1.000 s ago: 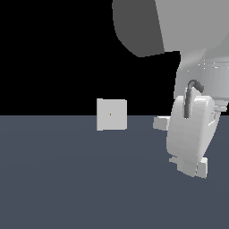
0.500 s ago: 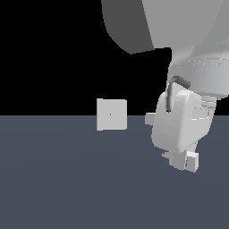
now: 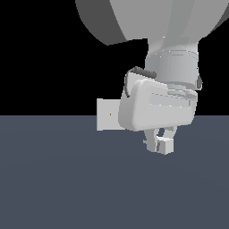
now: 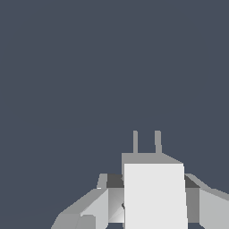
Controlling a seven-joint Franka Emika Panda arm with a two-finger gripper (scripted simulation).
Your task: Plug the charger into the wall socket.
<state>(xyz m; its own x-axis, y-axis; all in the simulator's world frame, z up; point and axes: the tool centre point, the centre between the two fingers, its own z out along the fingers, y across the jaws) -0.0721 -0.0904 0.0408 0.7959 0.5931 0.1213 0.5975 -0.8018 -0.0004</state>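
**Charger held off-line from socket; prongs not yet at plate**

Charger (image 3: 164, 145): clamped between the fingers of the gripper (image 3: 159, 139), clear of the floor (image 3: 67, 188). In the wrist view, charger (image 4: 154, 192) seen as a white block filling the gap between the fingers (image 4: 91, 210), two prongs (image 4: 146, 142) projecting sideways from one end. Gripper closed on the block; no slack visible between pads and block sides.

Wall socket (image 3: 107, 114): upright square plate, held up above the floor at the exterior view's left of the gripper, its right edge hidden behind the gripper body. Small dot visible near plate centre. Socket absent from the wrist view; only bare floor ahead of the prongs.

Governing relation: socket lies toward the exterior view's left of the charger and somewhat higher in that view. Depth separation not determinable from a single outside view. Prong axis appears roughly level.

Judged requirement for next move: keep prong axis level, then align with the centre dot before advancing.

Risk, judged: advance without alignment likely to strike the plate face.
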